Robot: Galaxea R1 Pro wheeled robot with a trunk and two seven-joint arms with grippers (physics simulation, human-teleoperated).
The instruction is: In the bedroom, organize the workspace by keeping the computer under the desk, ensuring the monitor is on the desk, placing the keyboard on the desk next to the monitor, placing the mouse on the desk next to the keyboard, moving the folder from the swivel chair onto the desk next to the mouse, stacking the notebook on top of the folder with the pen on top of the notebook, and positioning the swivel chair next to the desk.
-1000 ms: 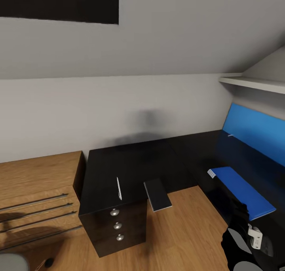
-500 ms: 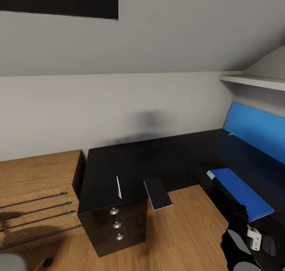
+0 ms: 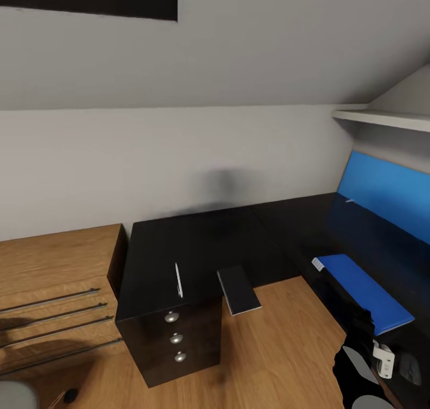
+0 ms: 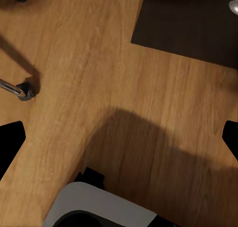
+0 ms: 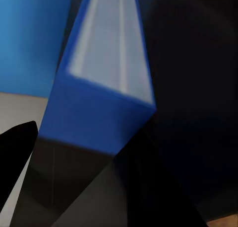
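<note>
The glossy black desk (image 3: pixel 197 242) runs along the wall and turns down the right side. The blue folder (image 3: pixel 364 289) is held over its right wing. In the right wrist view the folder's white page edge (image 5: pixel 106 53) stretches away from my right gripper (image 5: pixel 124 147), whose fingers hold the folder. In the head view that gripper (image 3: pixel 361 328) sits at the folder's near corner. The dark notebook (image 3: pixel 239 291) overhangs the desk edge above the drawers, and the thin white pen (image 3: pixel 178 279) lies left of it. My left gripper (image 4: pixel 119 137) hangs open over the floor near a castor (image 4: pixel 25 90) of the swivel chair.
A light wooden low cabinet (image 3: pixel 54 277) adjoins the desk's left end. The black drawer unit (image 3: pixel 176 337) has round silver knobs. An upright blue panel (image 3: pixel 382 191) stands behind the folder under a white shelf (image 3: pixel 382 119). Wooden floor (image 3: pixel 269 349) lies inside the desk's corner.
The whole head picture has shifted slightly, so the camera moved. The notebook and pen keep their places relative to the desk; the folder and right gripper moved with the camera.
</note>
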